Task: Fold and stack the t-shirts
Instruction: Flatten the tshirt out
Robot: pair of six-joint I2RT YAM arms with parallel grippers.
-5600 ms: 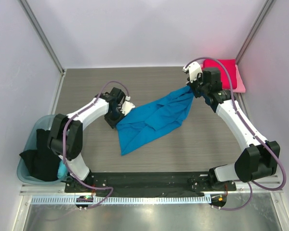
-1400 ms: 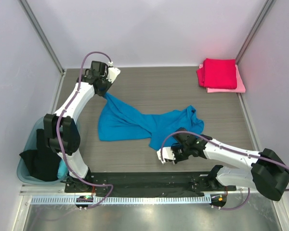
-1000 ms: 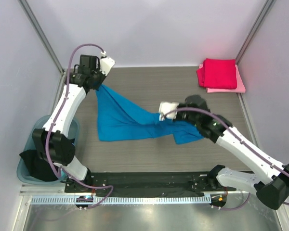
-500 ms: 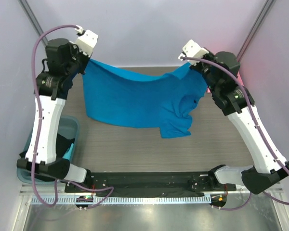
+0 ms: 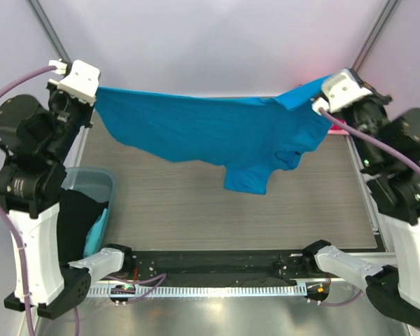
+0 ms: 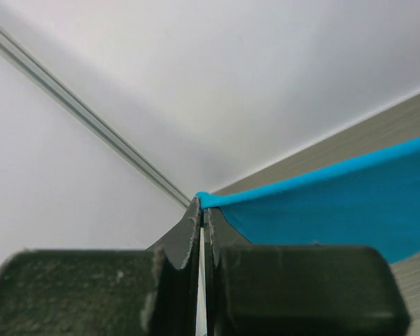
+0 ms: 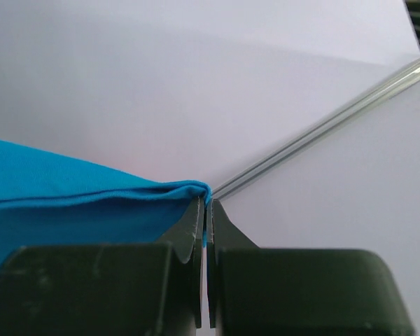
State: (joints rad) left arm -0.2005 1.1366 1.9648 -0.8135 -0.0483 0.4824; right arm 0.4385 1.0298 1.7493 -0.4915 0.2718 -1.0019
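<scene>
The bright blue t-shirt [image 5: 210, 133] hangs stretched in the air between both raised arms, high above the table, with one part drooping at lower right. My left gripper [image 5: 96, 91] is shut on its left corner; the left wrist view shows the jaws [image 6: 204, 210] pinching the blue edge [image 6: 322, 210]. My right gripper [image 5: 315, 94] is shut on the right corner; the right wrist view shows the cloth [image 7: 84, 203] bunched at the fingertips [image 7: 207, 203]. The crimson and pale pink shirts are almost hidden behind the right arm. A black shirt [image 5: 73, 224] lies in the tub.
A translucent teal plastic tub [image 5: 98, 183] stands at the left edge of the grey table [image 5: 196, 217]. White walls with metal corner rails [image 5: 45, 28] close in the back and sides.
Both arms have risen and spread further apart, pulling the blue shirt tauter and higher above the table. Both grips are kept.
</scene>
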